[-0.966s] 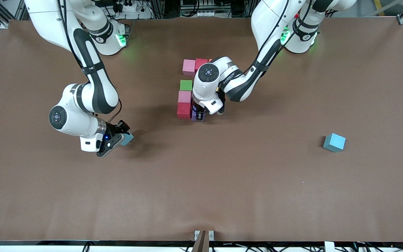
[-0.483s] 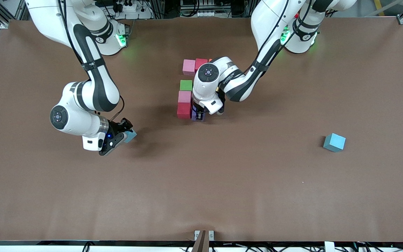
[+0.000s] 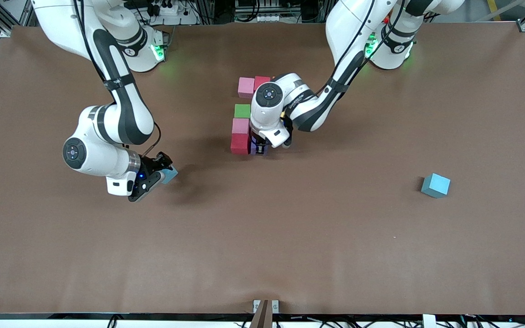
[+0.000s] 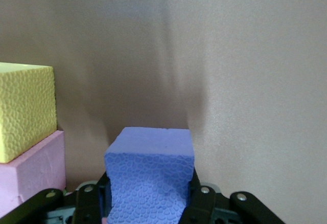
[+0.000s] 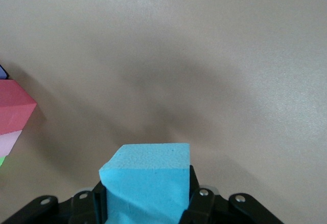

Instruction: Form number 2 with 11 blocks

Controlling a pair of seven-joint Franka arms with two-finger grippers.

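Observation:
My left gripper [image 3: 259, 146] is shut on a purple block [image 3: 258, 150], held low right beside the red block [image 3: 240, 143] at the nearer end of a column with a pink block [image 3: 240, 125] and a green block [image 3: 242, 110]. Farther off lie another pink block [image 3: 246, 87] and a red block [image 3: 261, 83]. In the left wrist view the purple block [image 4: 150, 173] fills the gripper [image 4: 149, 198], next to a yellow block [image 4: 25, 109] and a pink block [image 4: 30, 170]. My right gripper [image 3: 162, 175] is shut on a teal-blue block [image 3: 170, 174] over bare table. The right wrist view shows that block [image 5: 145, 183] in the gripper [image 5: 145, 199].
A second teal-blue block [image 3: 435, 185] lies alone toward the left arm's end of the brown table [image 3: 290, 237]. The left arm's wrist hides part of the block cluster. A small bracket [image 3: 265, 306] sits at the table's nearest edge.
The right arm has shifted slightly toward the block cluster with the teal-blue block. The left arm has held the purple block almost still beside the red block.

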